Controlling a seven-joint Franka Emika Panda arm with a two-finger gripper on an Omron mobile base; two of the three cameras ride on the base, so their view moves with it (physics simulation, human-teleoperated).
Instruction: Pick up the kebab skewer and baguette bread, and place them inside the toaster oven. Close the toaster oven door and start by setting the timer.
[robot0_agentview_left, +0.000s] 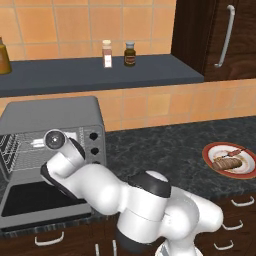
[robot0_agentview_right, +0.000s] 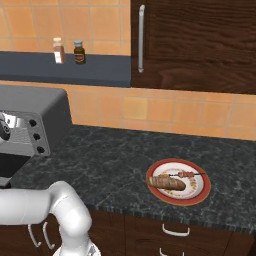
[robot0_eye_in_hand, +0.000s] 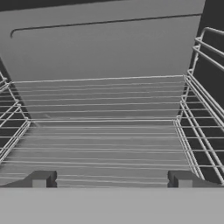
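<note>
Nearest in hand view: pincer (robot0_eye_in_hand: 112, 179) w/ both fingertips (robot0_eye_in_hand: 41, 179) wide apart, nothing between them, facing into the toaster oven (robot0_agentview_left: 50, 125) cavity; wire rack (robot0_eye_in_hand: 103, 144) lies flat just beyond the tips, a 2nd rack level behind it, grey back wall w/ a shallow embossed outline farthest. Left base view: white arm bends from lower right toward oven front, wrist at the open mouth; toaster oven door (robot0_agentview_left: 35, 200) is folded down flat, dark glass facing up, at front edge of the dark speckled tabletop (robot0_agentview_left: 160, 150); three dark knobs (robot0_agentview_left: 94, 150) run down the oven's rt panel. Well apart, to the robot's right on same tabletop: red-rimmed plate (robot0_agentview_right: 200, 192) carrying the baguette bread (robot0_agentview_right: 167, 183) and, just behind it toward the wall, the kebab skewer (robot0_agentview_right: 189, 174); whether the two touch cannot be told. Farther back: orange tiled wall, dark shelf (robot0_agentview_left: 100, 75) w/ two small spice jars (robot0_agentview_left: 118, 53) side by side, amber bottle (robot0_agentview_left: 4, 57) at far left, dark wood cabinet (robot0_agentview_right: 200, 40) w/ a vertical metal handle.
</note>
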